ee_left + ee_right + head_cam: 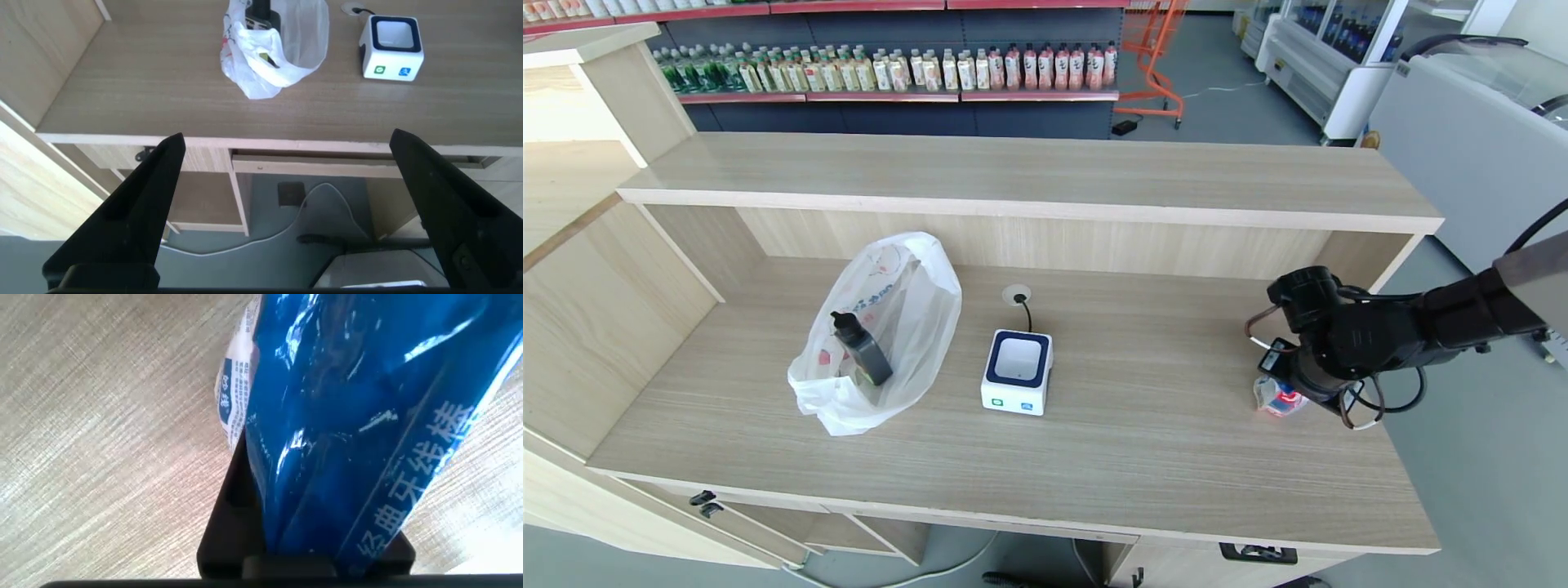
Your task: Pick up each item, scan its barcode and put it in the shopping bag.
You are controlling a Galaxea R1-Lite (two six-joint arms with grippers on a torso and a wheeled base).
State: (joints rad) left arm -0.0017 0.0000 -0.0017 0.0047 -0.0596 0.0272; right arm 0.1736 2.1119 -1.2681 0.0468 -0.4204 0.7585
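The packet [359,416] is glossy blue, white-edged.

The worktop [1160,408] lies bare between the scanner [1017,371] and the right edge, and all along the front edge. Toward the left edge stands the shopping bag [907,310], mouth open, a dark bottle [862,349] upright inside; only a narrow gap separates bag and scanner. A cable [1023,314] runs from the scanner toward the back wall [1094,245]. A side wall [613,302] closes the left edge. The right tool [1298,390] and a blue packet [1278,400] occupy the right edge.
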